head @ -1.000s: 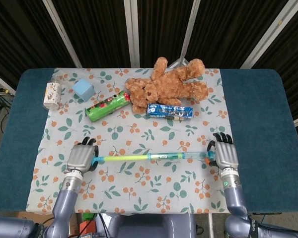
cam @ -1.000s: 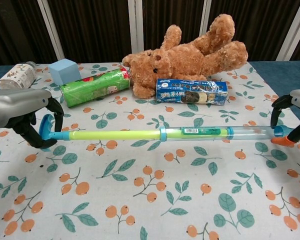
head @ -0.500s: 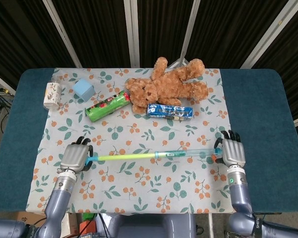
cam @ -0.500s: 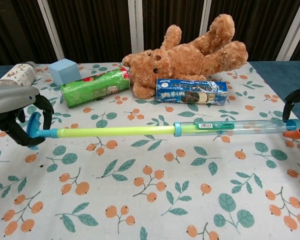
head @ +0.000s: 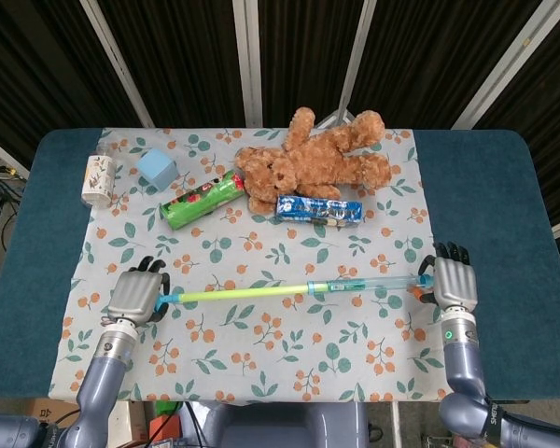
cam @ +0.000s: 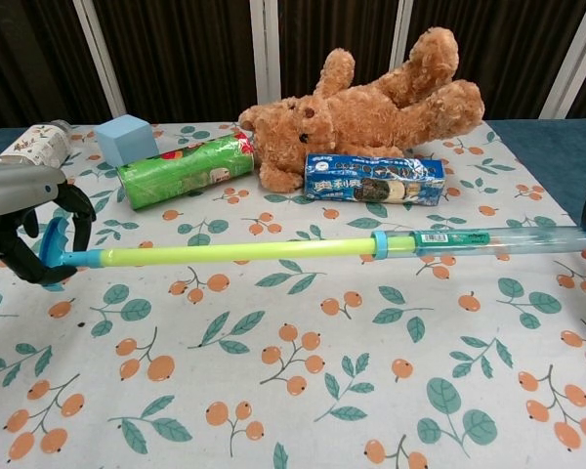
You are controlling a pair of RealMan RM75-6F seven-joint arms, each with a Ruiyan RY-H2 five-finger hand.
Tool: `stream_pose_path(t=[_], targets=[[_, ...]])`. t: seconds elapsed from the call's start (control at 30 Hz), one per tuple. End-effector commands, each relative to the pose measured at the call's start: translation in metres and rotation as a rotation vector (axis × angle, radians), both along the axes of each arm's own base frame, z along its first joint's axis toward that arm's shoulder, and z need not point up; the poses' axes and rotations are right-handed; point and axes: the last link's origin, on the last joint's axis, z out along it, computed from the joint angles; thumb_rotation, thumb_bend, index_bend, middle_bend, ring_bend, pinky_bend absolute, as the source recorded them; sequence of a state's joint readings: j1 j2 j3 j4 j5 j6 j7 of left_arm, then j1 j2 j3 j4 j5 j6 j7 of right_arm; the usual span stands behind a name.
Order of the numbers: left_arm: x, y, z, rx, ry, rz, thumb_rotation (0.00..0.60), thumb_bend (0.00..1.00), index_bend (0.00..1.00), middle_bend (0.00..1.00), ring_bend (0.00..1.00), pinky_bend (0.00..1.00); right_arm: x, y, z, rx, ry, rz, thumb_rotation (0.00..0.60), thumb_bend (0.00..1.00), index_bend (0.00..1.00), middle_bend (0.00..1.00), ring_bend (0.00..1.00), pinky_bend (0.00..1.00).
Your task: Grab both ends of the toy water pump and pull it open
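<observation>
Nearest, two hands, one at each end of a single toy water pump [head: 299,288]. Left hand [head: 136,296] wrapped around the blue handle at the pump's left end, dark fingers [cam: 78,209] curled about it in the chest view. Right hand [head: 455,283] closed on the orange-tipped right end of the clear barrel; only its edge visible in the chest view, at the frame's right border. Pump held just above the floral tablecloth [head: 261,355], stretched nearly straight across from left to right, slightly higher at the right; yellow-green rod drawn far out of the transparent tube, blue collar near the middle. Nothing discernible inside the clear tube beyond the rod and a label.

Farther back, one of each: a blue biscuit packet [head: 319,209] lying flat, touching the underside of a brown teddy bear [head: 313,163] sprawled on its back; a green cylindrical snack can [head: 203,200] on its side, its right end against the bear's head; a light blue cube [head: 156,168] beyond the can, apart from it; a small bottle [head: 97,180] with a pale label lying at the cloth's far left edge. Contents of can, packet and bottle not visible. Cloth spread over a dark blue table [head: 504,215].
</observation>
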State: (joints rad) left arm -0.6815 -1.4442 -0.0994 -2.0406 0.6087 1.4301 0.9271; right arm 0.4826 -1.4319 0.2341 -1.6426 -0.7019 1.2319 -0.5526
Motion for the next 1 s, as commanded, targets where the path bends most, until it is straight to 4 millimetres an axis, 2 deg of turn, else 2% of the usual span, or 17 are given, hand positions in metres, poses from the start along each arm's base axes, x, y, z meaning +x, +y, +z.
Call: stream_pose_path(t=[0.03,1.0], targets=[[0.000,0.000,0.000,0.000,0.001,-0.002,0.600,0.53,0.68,0.18,0.10,0.32,-0.001,0.000,0.000,0.000,0.002,-0.002,0.600,0.37,0.71,0.17,0.02,0.00],[-0.008,0.002,0.005,-0.005,0.013,-0.004,0.600,0.53,0.67,0.18,0.10,0.30,-0.014,0.001,0.008,-0.003,0.056,-0.051,0.600,0.37,0.71,0.17,0.02,0.00]])
